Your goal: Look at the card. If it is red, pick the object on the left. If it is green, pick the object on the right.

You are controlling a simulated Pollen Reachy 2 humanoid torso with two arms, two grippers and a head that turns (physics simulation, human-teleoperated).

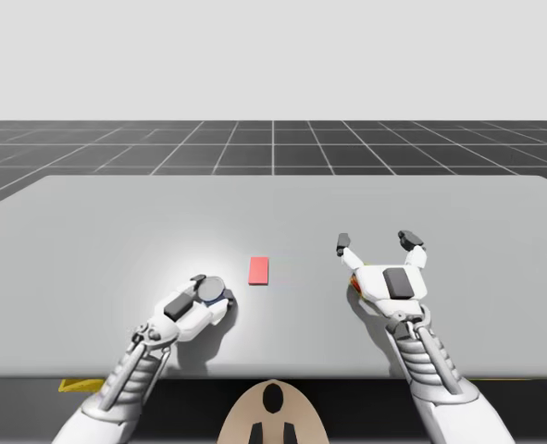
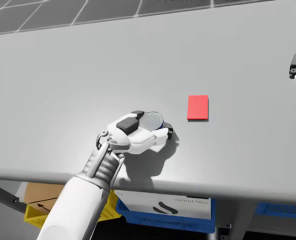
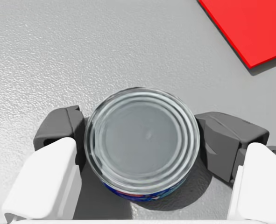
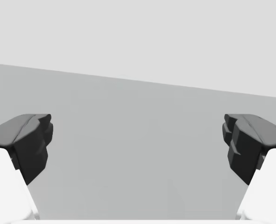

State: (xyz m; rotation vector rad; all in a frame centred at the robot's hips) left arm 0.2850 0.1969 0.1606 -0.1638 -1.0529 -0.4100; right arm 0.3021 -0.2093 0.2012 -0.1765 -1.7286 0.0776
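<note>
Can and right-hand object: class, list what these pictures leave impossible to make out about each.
- Can: the left wrist view looks down on its top and the left gripper flanks it, so its side is hidden but for a blue strip.
- Object on the right: in the high view the hand behind the right gripper covers it; a red-yellow sliver shows, kind unclear.

Grey table point(image 1: 106, 222): red card point(image 1: 259, 270), blue round can point(image 3: 142, 140)

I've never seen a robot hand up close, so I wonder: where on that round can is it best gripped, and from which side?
Probably by its curved side wall, from above. The round can stands upright, flat lid up, so the left gripper fits a finger on each opposite side, as it does now.
</note>
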